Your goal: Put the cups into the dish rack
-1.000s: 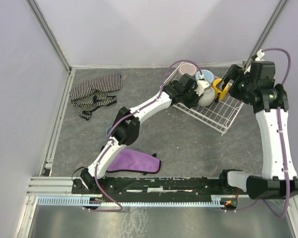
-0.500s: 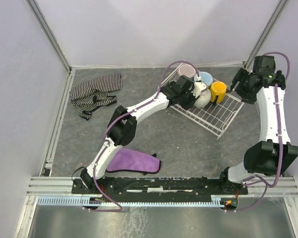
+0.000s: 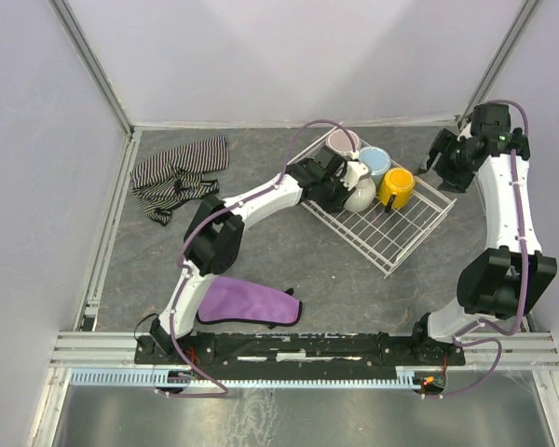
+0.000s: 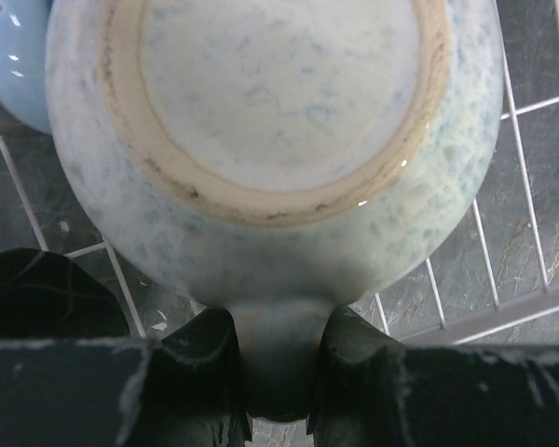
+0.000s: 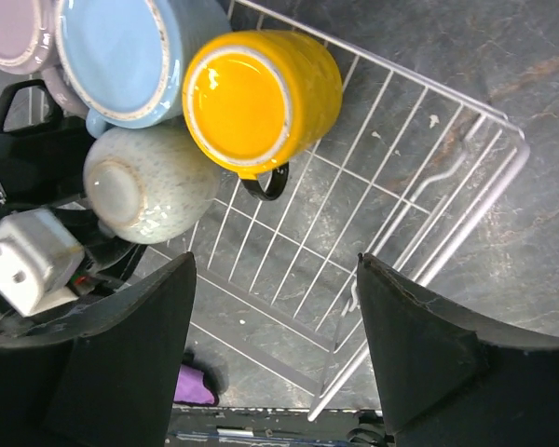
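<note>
The white wire dish rack (image 3: 401,233) sits at the back right of the table. Along its far side stand a pink cup (image 3: 343,142), a light blue cup (image 3: 375,160) and a yellow cup (image 3: 396,186), also seen as the yellow cup (image 5: 261,98) from the right wrist. A cream-white speckled cup (image 4: 270,140) is tipped with its base showing, near the middle of the rack. My left gripper (image 4: 279,349) is shut on its handle. My right gripper (image 5: 275,279) hangs open above the rack wires (image 5: 429,177), holding nothing, right of the yellow cup.
A striped cloth (image 3: 177,172) lies at the back left. A purple cloth (image 3: 247,303) lies near the front by the left arm's base. The enclosure's walls close in behind and to the right of the rack.
My right gripper has come down lower, its jaws narrowing somewhat. The rack with its cups has slid and turned leftward with the left arm.
</note>
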